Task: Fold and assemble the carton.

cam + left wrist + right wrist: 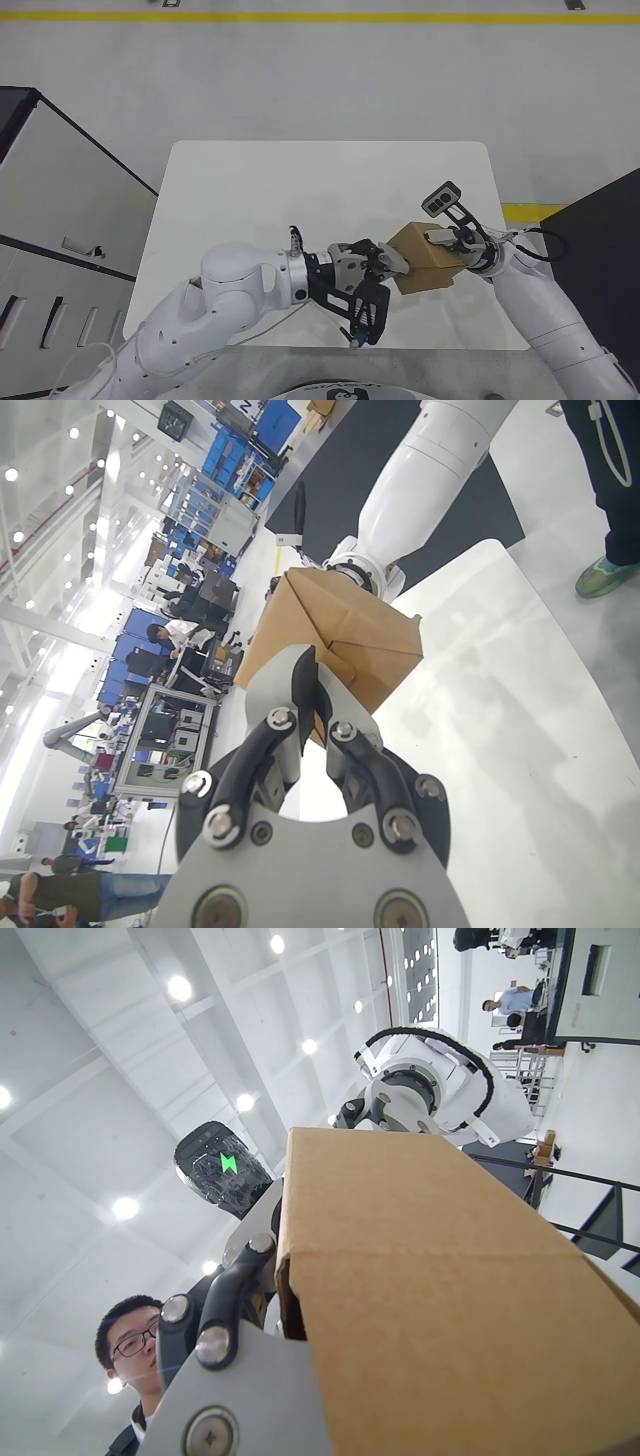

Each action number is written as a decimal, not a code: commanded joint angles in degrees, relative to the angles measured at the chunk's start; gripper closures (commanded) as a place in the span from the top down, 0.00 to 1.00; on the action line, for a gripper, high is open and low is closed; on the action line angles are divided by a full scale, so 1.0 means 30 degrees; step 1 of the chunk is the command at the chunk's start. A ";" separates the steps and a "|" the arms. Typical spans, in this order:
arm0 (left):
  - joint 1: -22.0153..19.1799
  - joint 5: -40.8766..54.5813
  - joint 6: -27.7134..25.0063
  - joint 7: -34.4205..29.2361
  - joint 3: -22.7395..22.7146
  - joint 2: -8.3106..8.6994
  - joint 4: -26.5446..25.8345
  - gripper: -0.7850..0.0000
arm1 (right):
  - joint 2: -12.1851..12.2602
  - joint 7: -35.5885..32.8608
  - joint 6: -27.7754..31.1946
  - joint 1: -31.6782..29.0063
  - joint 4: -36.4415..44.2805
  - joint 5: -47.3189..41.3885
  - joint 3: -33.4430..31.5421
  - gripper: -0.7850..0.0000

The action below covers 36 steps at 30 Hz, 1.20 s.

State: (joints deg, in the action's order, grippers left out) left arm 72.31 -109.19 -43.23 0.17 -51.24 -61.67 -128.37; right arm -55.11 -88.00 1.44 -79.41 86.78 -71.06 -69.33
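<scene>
The brown carton (422,257) is held above the near right part of the white table (300,190), between both arms. Its folded end with crossing flaps faces the left wrist view, where the carton (345,625) sits just beyond my left gripper (312,687). That gripper is shut on nothing, its tips against the carton's folded end. In the top view the left gripper (390,262) meets the carton's left side and the right gripper (448,244) grips its right side. In the right wrist view the carton (425,1278) covers the gripper, with one finger (242,1273) showing against its wall.
A grey cabinet (60,190) stands off the table's left side. A dark unit (605,230) stands off its right side. The table's far half and left side are bare. A person's shoe (607,575) rests on the floor beside the table.
</scene>
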 commanded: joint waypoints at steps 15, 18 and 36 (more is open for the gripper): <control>-0.1272 -0.0249 -0.0348 -0.1216 0.1103 -0.0321 -0.0215 0.00 | 0.0000 0.0000 0.0000 0.0000 0.0000 0.0000 0.0000 0.00; -0.1382 -0.0250 -0.0343 -0.1326 0.1238 -0.0365 -0.0169 0.00 | 0.0000 0.0000 0.0000 0.0000 0.0000 0.0000 0.0000 0.00; -0.1755 -0.0524 -0.0512 -0.1504 0.1622 -0.0493 -0.0054 0.00 | 0.0000 0.0000 0.0000 0.0000 0.0000 0.0000 0.0000 0.00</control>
State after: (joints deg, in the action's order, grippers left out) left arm 67.11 -110.71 -44.73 -4.33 -46.46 -63.13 -128.59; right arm -55.11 -88.00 1.44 -79.41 86.78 -71.06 -69.33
